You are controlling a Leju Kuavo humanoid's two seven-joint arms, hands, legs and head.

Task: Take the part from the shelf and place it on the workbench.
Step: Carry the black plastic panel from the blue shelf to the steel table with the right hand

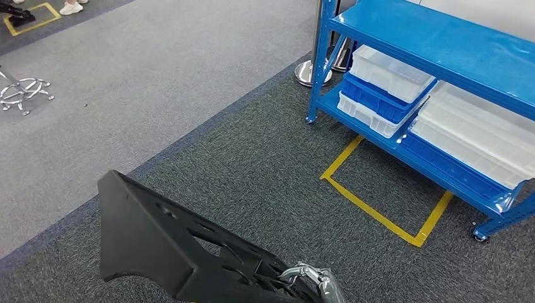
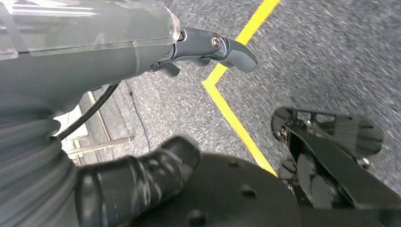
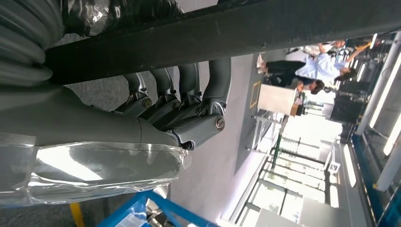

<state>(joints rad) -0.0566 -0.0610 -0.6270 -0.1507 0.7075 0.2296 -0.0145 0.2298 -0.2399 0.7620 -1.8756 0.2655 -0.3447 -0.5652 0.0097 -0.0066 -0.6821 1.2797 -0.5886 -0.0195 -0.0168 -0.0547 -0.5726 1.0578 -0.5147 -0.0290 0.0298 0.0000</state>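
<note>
The part point(image 1: 158, 240) is a large black flat bracket with cut-outs, and it is low and left in the head view, tilted above the carpet. My right hand point(image 1: 312, 281) grips its near end from below. In the right wrist view the fingers point(image 3: 189, 90) of that hand point(image 3: 179, 113) curl around the part's black edge point(image 3: 236, 33). My left hand point(image 2: 94, 71) hangs over the carpet with nothing in it; its fingers point(image 2: 227, 47) are stretched out and its thumb point(image 2: 142, 179) lies apart from them.
A blue shelf point(image 1: 441, 44) stands at the right with white and blue bins point(image 1: 385, 88) on its lower level. A yellow tape square point(image 1: 378, 211) marks the carpet before it. A stanchion base point(image 1: 309, 72) stands by the shelf's corner. People point(image 3: 312, 66) stand far off.
</note>
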